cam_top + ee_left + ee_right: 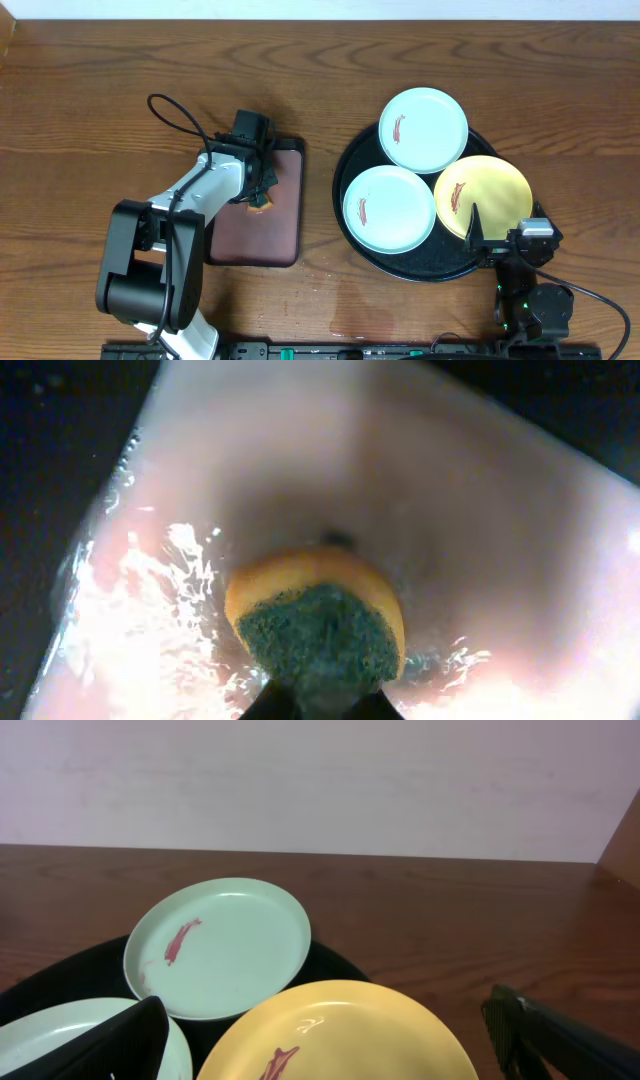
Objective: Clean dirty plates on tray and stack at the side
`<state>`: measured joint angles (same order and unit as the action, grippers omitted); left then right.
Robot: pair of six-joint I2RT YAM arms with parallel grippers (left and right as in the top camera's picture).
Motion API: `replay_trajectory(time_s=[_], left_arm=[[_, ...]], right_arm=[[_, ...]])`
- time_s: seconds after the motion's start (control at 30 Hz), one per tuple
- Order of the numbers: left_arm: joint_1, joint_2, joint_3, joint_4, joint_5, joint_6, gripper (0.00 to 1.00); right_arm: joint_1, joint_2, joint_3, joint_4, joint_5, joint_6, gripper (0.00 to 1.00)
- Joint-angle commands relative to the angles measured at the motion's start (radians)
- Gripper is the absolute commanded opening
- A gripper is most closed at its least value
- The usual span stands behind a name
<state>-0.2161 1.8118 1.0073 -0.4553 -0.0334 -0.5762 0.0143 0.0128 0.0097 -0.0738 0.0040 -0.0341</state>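
Three plates lie on the round black tray [345,170], each with a reddish-brown smear: a mint-blue plate [423,129] at the back, a second mint-blue plate [389,208] at the front left, and a yellow plate [483,196] at the right. My right gripper [497,238] is open at the tray's front right edge, its fingers either side of the yellow plate's [340,1035] near rim. My left gripper [262,199] is shut on a yellow sponge with a green scouring face [320,630], pressed down on the wet maroon tray [285,160].
The maroon rectangular tray [480,510] holds shiny water around the sponge. Bare wood tabletop [90,110] lies left of it and behind the black tray. The back mint plate [215,945] shows in the right wrist view against the brown wood tabletop.
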Motion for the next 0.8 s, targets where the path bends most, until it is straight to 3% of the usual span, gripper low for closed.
replay_trajectory(time_s=[0.0,0.07,0.1,0.17,0.2,0.37,0.43,0.63,0.77], left_arm=[[0.002,0.079,-0.053,-0.006,0.023,-0.002,0.08],[0.002,0.079,-0.053,-0.006,0.023,-0.002,0.08],[0.002,0.079,-0.053,-0.007,0.023,-0.002,0.14],[0.002,0.079,-0.053,-0.007,0.023,-0.002,0.71],[0.002,0.079,-0.053,-0.006,0.023,-0.002,0.80],[0.004,0.079,-0.053,0.031,0.015,0.000,0.85],[0.004,0.079,-0.053,0.048,0.000,0.002,0.80],[0.004,0.079,-0.053,0.059,-0.013,0.003,0.08],[0.004,0.079,-0.053,0.056,-0.013,0.003,0.07]], right_arm=[[-0.003,-0.003,-0.004,-0.001,0.006,-0.008,0.99],[-0.003,-0.003,-0.004,-0.001,0.006,-0.008,0.99],[-0.003,-0.003,-0.004,-0.001,0.006,-0.008,0.99],[-0.003,-0.003,-0.004,-0.001,0.006,-0.008,0.99],[-0.003,-0.003,-0.004,-0.001,0.006,-0.008,0.99],[-0.003,-0.003,-0.004,-0.001,0.006,-0.008,0.99],[-0.003,-0.003,-0.004,-0.001,0.006,-0.008,0.99],[-0.003,-0.003,-0.004,-0.001,0.006,-0.008,0.99],[-0.003,-0.003,-0.004,-0.001,0.006,-0.008,0.99]])
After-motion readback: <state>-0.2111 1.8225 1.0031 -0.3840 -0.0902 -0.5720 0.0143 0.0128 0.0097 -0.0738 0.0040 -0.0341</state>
